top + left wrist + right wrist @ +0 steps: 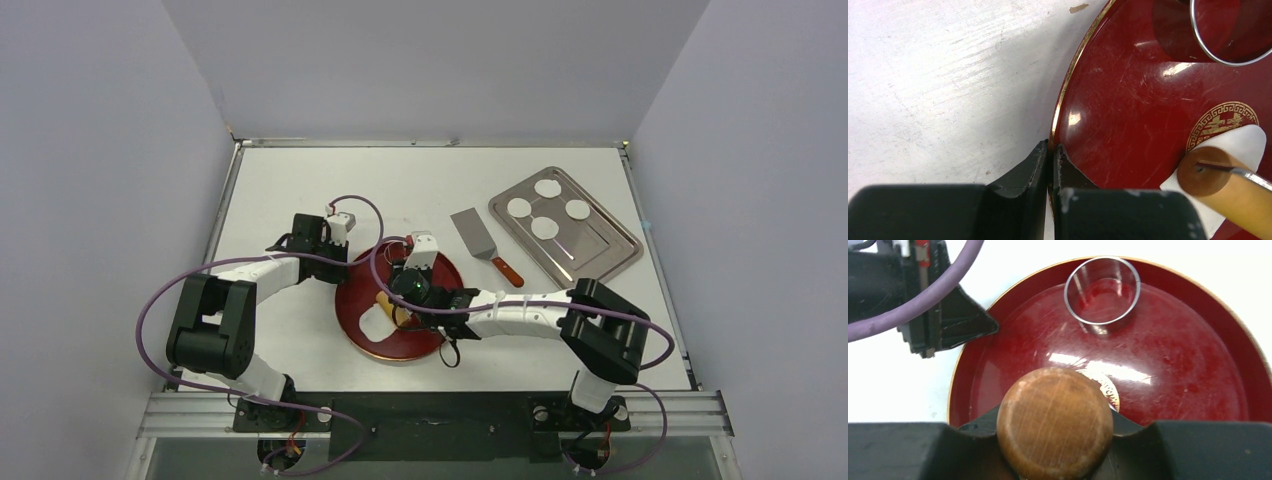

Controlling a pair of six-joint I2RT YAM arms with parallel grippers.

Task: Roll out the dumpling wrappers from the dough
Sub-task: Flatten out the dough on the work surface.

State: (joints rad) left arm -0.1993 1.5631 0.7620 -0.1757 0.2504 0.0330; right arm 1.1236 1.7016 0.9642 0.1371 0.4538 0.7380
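The dough (1243, 140) lies under the rolling pin (1228, 192) your right end effector (1055, 416) grips; your left end effector (1050, 150) pinches the plate (1063, 95) rim, likely steadying it.

Four dumpling wrappers (545, 228) lay on the tray (600, 250), right of the plate (355, 300). The spatula (472, 232) lay between tray and plate.

Enclosure seen from above. Plain pale grey walls at left (100, 150), top centre (430, 60) and right (750, 120) of the frame. White table (300, 180) at centre, faintly scuffed, with metal edging (430, 142) along its far side. Aluminium rail (680, 410) across the bottom. Light is even and diffuse, shadows soft.
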